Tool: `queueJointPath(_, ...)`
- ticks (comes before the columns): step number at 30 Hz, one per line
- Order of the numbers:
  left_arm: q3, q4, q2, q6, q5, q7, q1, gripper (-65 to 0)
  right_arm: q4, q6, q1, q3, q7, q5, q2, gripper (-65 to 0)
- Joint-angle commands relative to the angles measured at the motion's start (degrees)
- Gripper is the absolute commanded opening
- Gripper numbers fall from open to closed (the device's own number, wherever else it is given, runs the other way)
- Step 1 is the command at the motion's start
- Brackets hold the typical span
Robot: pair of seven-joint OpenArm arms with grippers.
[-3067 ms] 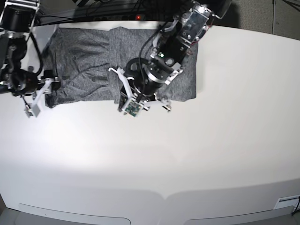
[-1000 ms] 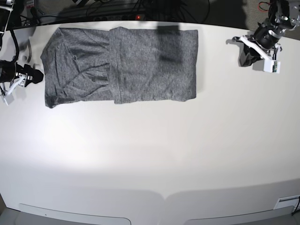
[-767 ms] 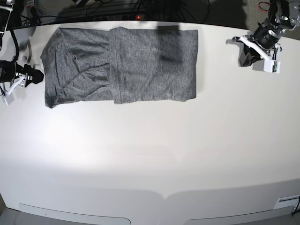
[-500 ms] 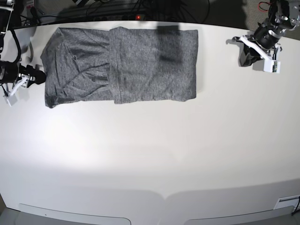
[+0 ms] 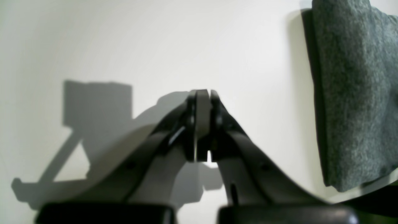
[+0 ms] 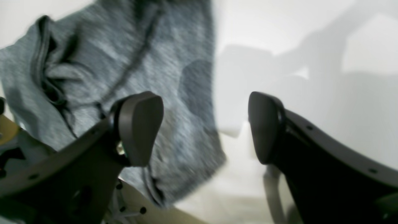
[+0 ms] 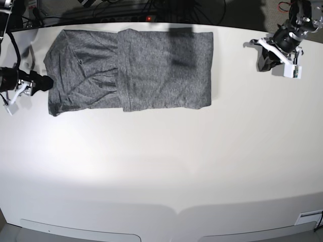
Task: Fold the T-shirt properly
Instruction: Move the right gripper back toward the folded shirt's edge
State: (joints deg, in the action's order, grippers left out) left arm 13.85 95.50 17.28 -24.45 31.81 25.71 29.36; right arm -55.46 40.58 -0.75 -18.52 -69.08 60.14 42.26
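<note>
The right gripper (image 6: 205,127), jaws spread wide and holding nothing, hovers at the left edge of the T-shirt (image 7: 131,70), one finger (image 6: 140,127) over the cloth. The dark-grey shirt lies partly folded at the far side of the white table (image 7: 161,161). Well apart, the left gripper (image 5: 202,124) hangs pressed closed, empty, above bare tabletop.

Left tool (image 5: 201,124) closed, right tool (image 6: 205,127) agape
</note>
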Motion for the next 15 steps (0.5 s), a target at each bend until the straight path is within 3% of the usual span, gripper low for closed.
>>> queueJointPath(1, 0.35, 1.03, 0.66, -0.5, 0.85, -1.33, 0.0, -65.0, -0.13, -0.58, -0.15, -0.13, -1.01, -1.49, 1.4, -17.9)
queueJointPath(15, 0.35, 1.03, 0.66, -0.48, 0.83, -1.31, 0.0, -65.0, -0.13, -0.58, -0.15, -0.13, -3.23, -1.64, -6.43, -17.9)
